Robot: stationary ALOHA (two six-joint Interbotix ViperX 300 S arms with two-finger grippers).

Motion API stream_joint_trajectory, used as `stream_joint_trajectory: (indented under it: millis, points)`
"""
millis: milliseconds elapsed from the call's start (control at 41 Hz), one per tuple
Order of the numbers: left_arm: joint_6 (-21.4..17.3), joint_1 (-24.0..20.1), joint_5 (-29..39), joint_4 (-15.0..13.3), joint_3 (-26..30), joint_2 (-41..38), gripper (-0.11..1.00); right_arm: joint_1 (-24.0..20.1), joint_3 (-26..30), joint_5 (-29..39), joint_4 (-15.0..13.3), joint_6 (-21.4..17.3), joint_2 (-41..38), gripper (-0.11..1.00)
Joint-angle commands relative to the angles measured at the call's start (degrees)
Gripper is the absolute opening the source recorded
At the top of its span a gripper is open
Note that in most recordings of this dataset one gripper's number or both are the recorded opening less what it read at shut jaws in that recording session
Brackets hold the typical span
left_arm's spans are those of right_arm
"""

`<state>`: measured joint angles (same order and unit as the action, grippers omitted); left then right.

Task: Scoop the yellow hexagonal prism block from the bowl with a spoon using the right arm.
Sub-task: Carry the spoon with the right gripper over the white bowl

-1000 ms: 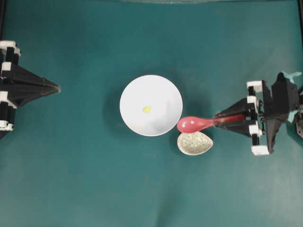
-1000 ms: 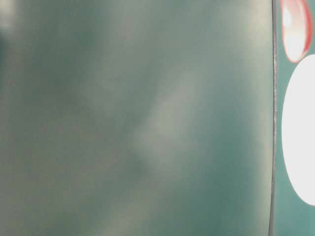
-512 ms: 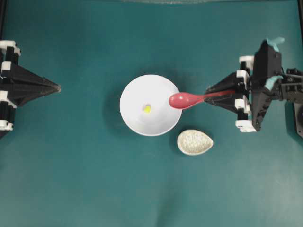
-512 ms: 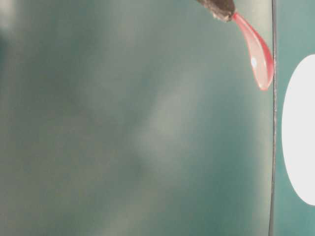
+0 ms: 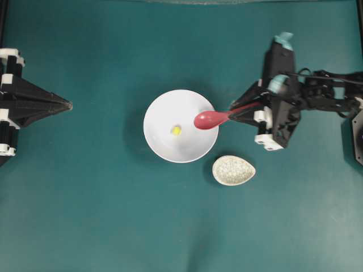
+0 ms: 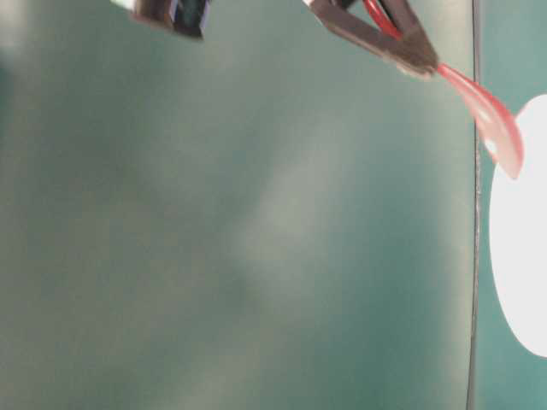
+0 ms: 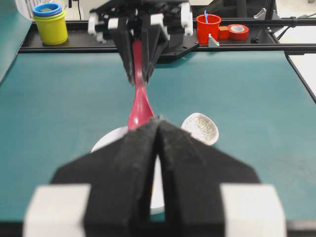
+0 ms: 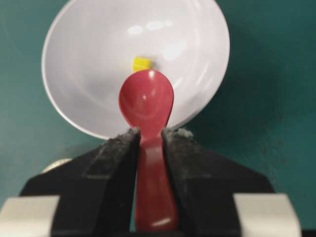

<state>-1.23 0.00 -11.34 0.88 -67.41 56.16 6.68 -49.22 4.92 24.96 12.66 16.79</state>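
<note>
Over the bowl's (image 5: 164, 144) right rim, the right gripper (image 5: 238, 110) clamps the spoon (image 5: 209, 119) by its handle; the left gripper (image 7: 158, 148) sits closed. Yellow block (image 5: 176, 131) lies mid-bowl. Risk: a steep entry could push the block away.

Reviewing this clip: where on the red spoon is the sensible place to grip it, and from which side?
Grip the spoon by its straight handle, coming from the end opposite the scoop, as the right gripper does now. The handle is narrow enough to fit between the fingers, and this leaves the oval scoop free over the bowl near the yellow block.
</note>
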Motion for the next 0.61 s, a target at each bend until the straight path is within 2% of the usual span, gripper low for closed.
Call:
stream_joint_trajectory:
  millis: [0,341,585]
  points:
    - [-0.09,0.09,-0.53,0.18,1.05,-0.18,-0.01,0.88,3.96,2.64,-0.09,-0.09,-1.93,0.23]
    - [-0.09,0.09,-0.62,0.18,0.97,-0.18,-0.01,2.99,13.71,16.00,-0.09,-0.97,-10.46,0.23]
    - [-0.09,0.09,-0.62,0.18,0.97,-0.18,-0.01,3.16,15.82,18.46,-0.18,-1.05,-11.95,0.23]
